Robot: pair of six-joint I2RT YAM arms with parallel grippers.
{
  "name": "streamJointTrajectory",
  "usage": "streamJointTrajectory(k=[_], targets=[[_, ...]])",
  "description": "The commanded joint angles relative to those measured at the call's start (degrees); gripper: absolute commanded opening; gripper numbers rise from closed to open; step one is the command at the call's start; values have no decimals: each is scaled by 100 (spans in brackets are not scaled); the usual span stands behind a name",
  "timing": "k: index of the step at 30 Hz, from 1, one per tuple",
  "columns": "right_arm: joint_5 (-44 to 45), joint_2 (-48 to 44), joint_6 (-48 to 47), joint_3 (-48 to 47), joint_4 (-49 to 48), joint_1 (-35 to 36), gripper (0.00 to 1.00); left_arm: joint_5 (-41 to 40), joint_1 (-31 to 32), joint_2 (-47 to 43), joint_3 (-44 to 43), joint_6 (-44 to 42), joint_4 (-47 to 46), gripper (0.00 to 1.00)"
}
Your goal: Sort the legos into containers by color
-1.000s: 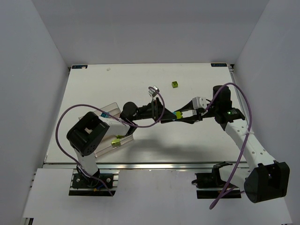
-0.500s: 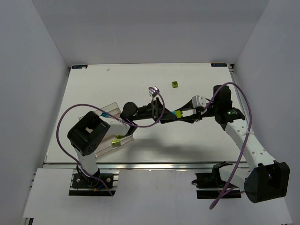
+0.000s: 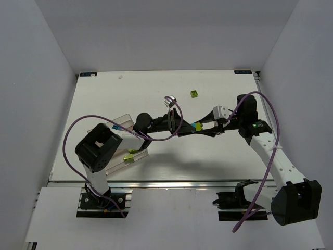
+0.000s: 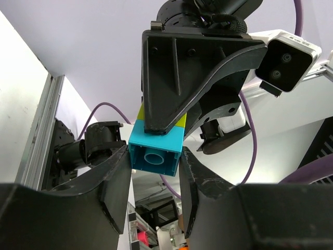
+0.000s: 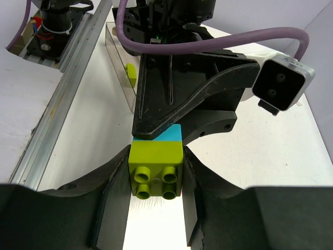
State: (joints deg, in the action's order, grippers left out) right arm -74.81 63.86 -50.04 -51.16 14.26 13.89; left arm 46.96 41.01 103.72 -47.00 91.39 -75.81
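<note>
A cyan-blue lego [image 4: 156, 152] and a lime-green lego [image 5: 156, 167] are stuck together, held in the air over mid-table [image 3: 196, 126]. My left gripper [image 3: 183, 129] is shut on the cyan-blue lego. My right gripper [image 3: 204, 128] is shut on the lime-green lego from the other side. The two grippers face each other, tips almost touching. A second lime-green lego [image 3: 194, 94] lies on the table further back. The clear containers [image 3: 122, 146] stand at the left, with a lime-green piece [image 3: 128, 155] and a cyan bit [image 3: 114, 127] inside.
The left arm's purple cable [image 3: 78, 130] loops over the containers. The right arm's cable [image 3: 270, 120] arcs at the right. White walls close the table's left, back and right sides. A metal rail [image 3: 156, 182] runs along the near edge.
Both grippers, with the joined legos, have stayed in place; the left one has closed a little further, the right one's grip is unchanged.
</note>
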Motion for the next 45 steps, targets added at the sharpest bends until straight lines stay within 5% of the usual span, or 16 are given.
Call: streamJointTrajectory(k=[1, 8, 12, 25, 35, 45], targets=[[-96, -66, -32, -44, -143, 26, 0, 33, -15, -19, -195, 36, -760, 42], [-105, -66, -32, 9, -143, 26, 0, 59, -15, 104, -292, 194, -997, 18], [-96, -66, -32, 27, -134, 26, 27, 59, -15, 96, -274, 221, -1085, 9], [80, -75, -120, -35, 42, 0, 60, 147, -67, 43, -160, 195, -1138, 0], [168, -92, -67, -167, 103, -9, 48, 182, -173, -27, -46, 186, -1129, 0], [150, -66, -225, -290, 323, -27, 52, 270, -278, -45, 42, 186, -1129, 0]])
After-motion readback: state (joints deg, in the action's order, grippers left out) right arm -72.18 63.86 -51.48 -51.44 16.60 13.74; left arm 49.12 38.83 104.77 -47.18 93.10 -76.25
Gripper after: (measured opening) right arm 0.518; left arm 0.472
